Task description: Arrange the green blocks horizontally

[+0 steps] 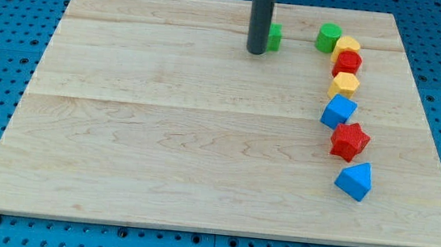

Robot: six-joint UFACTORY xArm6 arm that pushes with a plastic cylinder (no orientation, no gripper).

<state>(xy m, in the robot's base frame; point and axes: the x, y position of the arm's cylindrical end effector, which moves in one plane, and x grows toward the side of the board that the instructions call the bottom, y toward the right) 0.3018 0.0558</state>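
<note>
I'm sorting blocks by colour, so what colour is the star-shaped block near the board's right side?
Red. The star-shaped block shows clearly in the camera view, between two blue blocks.

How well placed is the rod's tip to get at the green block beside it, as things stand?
Probably yes: my tip stands right at the left side of the partly hidden green block, nothing between them. The green cylinder sits farther right, against the yellow block.

Pale wooden board on blue pegboard — two green blocks, dark rod.

My tip touches one block, another block well right
</note>
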